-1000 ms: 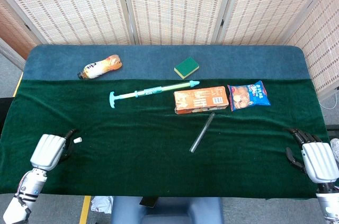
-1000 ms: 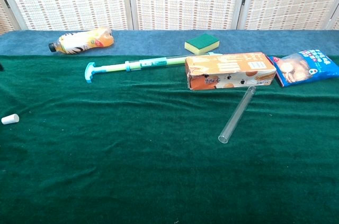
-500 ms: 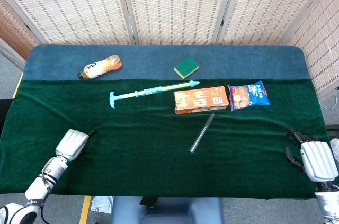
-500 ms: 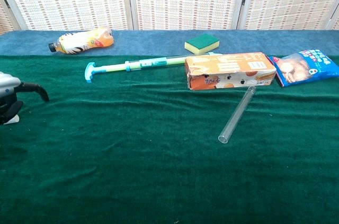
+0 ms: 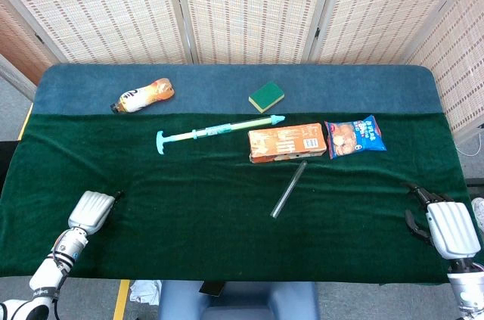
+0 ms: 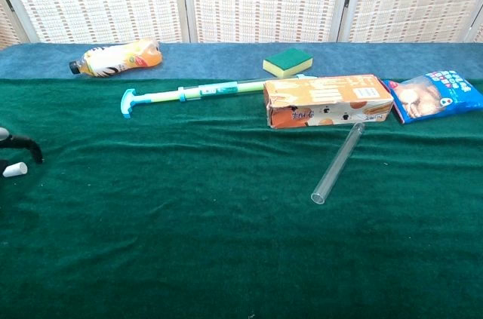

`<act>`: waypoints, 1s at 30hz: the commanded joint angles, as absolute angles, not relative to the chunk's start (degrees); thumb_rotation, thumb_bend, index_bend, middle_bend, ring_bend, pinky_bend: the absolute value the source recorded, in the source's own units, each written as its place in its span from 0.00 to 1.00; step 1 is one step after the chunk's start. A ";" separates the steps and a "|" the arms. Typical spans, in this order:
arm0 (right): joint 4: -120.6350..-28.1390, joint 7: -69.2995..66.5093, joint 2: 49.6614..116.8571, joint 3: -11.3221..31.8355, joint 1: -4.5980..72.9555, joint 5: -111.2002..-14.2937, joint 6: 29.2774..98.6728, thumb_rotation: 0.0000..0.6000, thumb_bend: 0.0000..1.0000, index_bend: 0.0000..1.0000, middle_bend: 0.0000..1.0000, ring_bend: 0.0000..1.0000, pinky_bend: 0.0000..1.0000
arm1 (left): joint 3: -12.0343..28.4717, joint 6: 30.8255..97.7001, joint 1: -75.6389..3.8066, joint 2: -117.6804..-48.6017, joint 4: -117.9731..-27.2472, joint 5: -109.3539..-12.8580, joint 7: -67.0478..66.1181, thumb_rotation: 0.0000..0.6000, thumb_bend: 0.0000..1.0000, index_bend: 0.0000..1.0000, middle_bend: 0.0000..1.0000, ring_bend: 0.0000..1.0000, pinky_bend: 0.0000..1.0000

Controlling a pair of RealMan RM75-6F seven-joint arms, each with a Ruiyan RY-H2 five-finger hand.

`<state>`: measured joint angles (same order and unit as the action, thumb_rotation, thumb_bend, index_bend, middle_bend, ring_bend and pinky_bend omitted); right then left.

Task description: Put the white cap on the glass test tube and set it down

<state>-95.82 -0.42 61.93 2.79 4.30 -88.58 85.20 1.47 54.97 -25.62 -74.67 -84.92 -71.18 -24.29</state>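
Starting at the fingers: on the left hand (image 5: 91,211) only a dark curved fingertip (image 6: 29,147) pokes into the chest view at the far left edge, arched right over the white cap (image 6: 14,170), which sits on the green cloth (image 5: 189,206) looking free rather than pinched. In the head view the hand's shell hides both cap and fingers, so honestly I can't tell whether they're spread or curled, or whether anything touches the cap yet. The right hand (image 5: 446,227) sits at the near right corner of the table, dark fingers (image 5: 418,196) showing a bit apart and nothing in them, well away from everything. The glass test tube (image 6: 338,164) lies on its side mid-cloth, open end toward the robot, far end just in front of the orange carton (image 6: 328,100). Past that there's a teal syringe-looking plunger (image 6: 192,92) and a snack bag on the green cloth, and a green sponge (image 6: 287,62) and an orange bottle (image 6: 117,56) on the blue strip at the back. My read is that we're at the very first step, going for the cap. Next it needs a clean pinch on that tiny cap without flicking it off the edge, while the right hand comes over to lift the tube so the two can meet.
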 commanded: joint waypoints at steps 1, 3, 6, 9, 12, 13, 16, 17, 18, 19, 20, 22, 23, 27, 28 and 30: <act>-95.92 -0.23 61.94 2.77 4.36 -88.52 85.06 0.99 0.55 0.23 0.44 0.53 0.47 | 1.18 55.39 -25.20 -74.49 -84.27 -70.75 -23.53 1.00 0.83 0.30 0.98 0.92 0.87; -96.05 -0.14 61.93 2.75 4.37 -88.54 85.04 0.99 0.55 0.23 0.44 0.53 0.47 | 1.08 55.34 -25.09 -74.46 -83.87 -70.49 -22.94 1.00 0.83 0.31 0.98 0.92 0.87; -96.19 -0.01 61.94 2.77 4.36 -88.54 85.12 0.98 0.55 0.23 0.44 0.53 0.47 | 0.96 55.06 -25.18 -74.60 -83.18 -70.26 -22.24 1.00 0.83 0.30 0.98 0.92 0.87; -96.30 0.13 61.95 2.77 4.33 -88.55 85.19 0.98 0.55 0.23 0.44 0.53 0.47 | 0.95 54.73 -25.39 -74.95 -82.64 -70.23 -21.36 1.00 0.83 0.30 0.98 0.92 0.87; -96.44 0.16 61.90 2.75 4.22 -88.57 85.38 0.98 0.55 0.23 0.44 0.53 0.47 | 0.81 54.34 -25.68 -75.26 -82.12 -69.92 -21.64 1.00 0.83 0.30 0.98 0.92 0.87; -96.47 0.12 61.88 2.75 4.17 -88.55 85.45 0.98 0.55 0.23 0.44 0.53 0.47 | 0.77 54.24 -25.72 -75.28 -82.12 -69.73 -21.74 1.00 0.83 0.30 0.98 0.92 0.87; -96.44 0.04 61.87 2.74 4.07 -88.39 85.49 0.98 0.55 0.23 0.44 0.53 0.47 | 0.71 54.42 -25.65 -75.14 -82.26 -69.28 -21.86 1.00 0.83 0.30 0.98 0.92 0.87; -96.42 -0.01 61.87 2.74 4.07 -88.34 85.45 0.98 0.55 0.23 0.44 0.54 0.47 | 0.74 54.75 -25.52 -75.03 -82.35 -69.18 -21.74 1.00 0.83 0.30 0.98 0.92 0.87; -96.39 -0.03 61.89 2.74 4.08 -88.31 85.41 0.98 0.55 0.23 0.45 0.54 0.47 | 0.76 54.97 -25.41 -74.91 -82.48 -69.11 -21.55 1.00 0.83 0.30 0.98 0.92 0.87; -96.39 -0.04 61.90 2.74 4.11 -88.32 85.37 0.98 0.55 0.23 0.45 0.54 0.47 | 0.74 55.23 -25.24 -74.69 -82.64 -69.03 -21.31 1.00 0.83 0.30 0.98 0.92 0.87; -96.39 -0.04 61.92 2.75 4.14 -88.34 85.35 0.98 0.55 0.23 0.45 0.54 0.48 | 0.69 55.42 -25.11 -74.46 -82.77 -69.02 -21.17 1.00 0.83 0.30 0.98 0.92 0.87; -96.45 -0.13 61.90 2.81 4.14 -88.39 85.45 0.98 0.55 0.23 0.45 0.54 0.48 | 0.72 55.83 -24.81 -74.03 -83.04 -68.89 -20.57 1.00 0.83 0.31 0.98 0.92 0.87; -96.51 -0.20 61.84 2.85 4.12 -88.40 85.55 0.98 0.55 0.23 0.45 0.54 0.48 | 0.78 56.12 -24.55 -73.76 -83.24 -68.74 -19.96 1.00 0.83 0.31 0.98 0.92 0.87; -96.78 -0.03 61.64 2.93 4.14 -88.53 85.70 0.98 0.55 0.23 0.45 0.55 0.48 | 0.69 57.21 -23.67 -72.66 -83.67 -68.70 -18.56 1.00 0.83 0.31 0.98 0.92 0.87; -96.86 0.00 61.58 2.91 4.14 -88.55 85.69 0.98 0.55 0.23 0.45 0.55 0.48 | 0.58 57.29 -23.48 -72.42 -83.74 -68.64 -18.33 1.00 0.83 0.31 0.98 0.92 0.87; -96.96 -0.04 61.55 2.96 4.14 -88.50 85.71 0.98 0.55 0.23 0.45 0.54 0.48 | 0.32 57.32 -23.09 -71.93 -83.90 -68.45 -17.82 1.00 0.83 0.31 0.98 0.92 0.87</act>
<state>-96.96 -0.03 61.55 2.96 4.14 -88.50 85.71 0.44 57.27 -23.23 -72.08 -83.81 -68.55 -17.99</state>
